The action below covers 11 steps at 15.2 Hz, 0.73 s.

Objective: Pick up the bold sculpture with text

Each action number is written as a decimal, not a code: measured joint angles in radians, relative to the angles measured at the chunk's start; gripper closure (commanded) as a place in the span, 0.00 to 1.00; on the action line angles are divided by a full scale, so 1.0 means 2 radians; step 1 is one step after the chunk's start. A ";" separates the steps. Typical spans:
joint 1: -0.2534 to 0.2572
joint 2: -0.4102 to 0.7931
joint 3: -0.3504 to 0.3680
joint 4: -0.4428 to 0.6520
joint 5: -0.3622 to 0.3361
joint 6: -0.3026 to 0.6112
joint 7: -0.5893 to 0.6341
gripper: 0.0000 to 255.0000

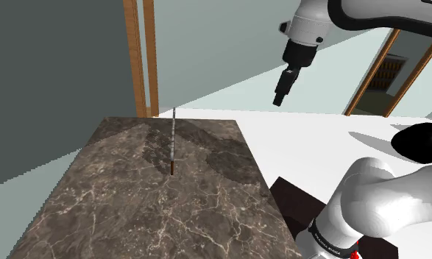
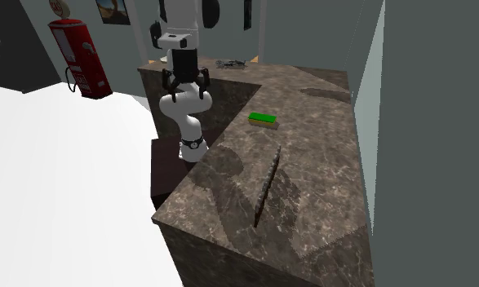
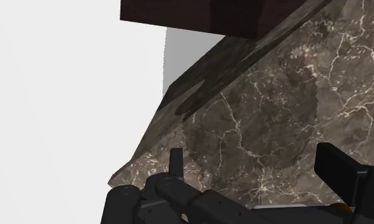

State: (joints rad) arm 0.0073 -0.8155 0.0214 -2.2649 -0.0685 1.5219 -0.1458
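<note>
The marble worktop (image 1: pixel 133 213) carries the thin sculpture (image 1: pixel 173 143), which stands upright near the end farthest from the stand (image 1: pixel 291 202). My gripper (image 1: pixel 282 92) hangs high off the side edge with its fingers (image 3: pixel 335 167) spread and empty. I'd reach across, then down.

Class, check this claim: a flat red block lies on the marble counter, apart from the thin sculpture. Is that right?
Not quite: the flat block is green, not red. The second exterior view shows it lying on the marble counter, apart from the thin sculpture.
</note>
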 measured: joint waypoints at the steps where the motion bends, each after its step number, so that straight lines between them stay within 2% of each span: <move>1: 0.000 0.000 0.000 0.000 0.000 0.000 0.000 0.00; 6: -0.009 0.028 0.041 -0.014 0.033 0.042 0.086 0.00; 11: -0.021 0.084 0.092 -0.011 0.065 0.099 0.192 0.00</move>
State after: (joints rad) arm -0.0345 -0.6465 0.2059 -2.2866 0.0608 1.7203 0.2380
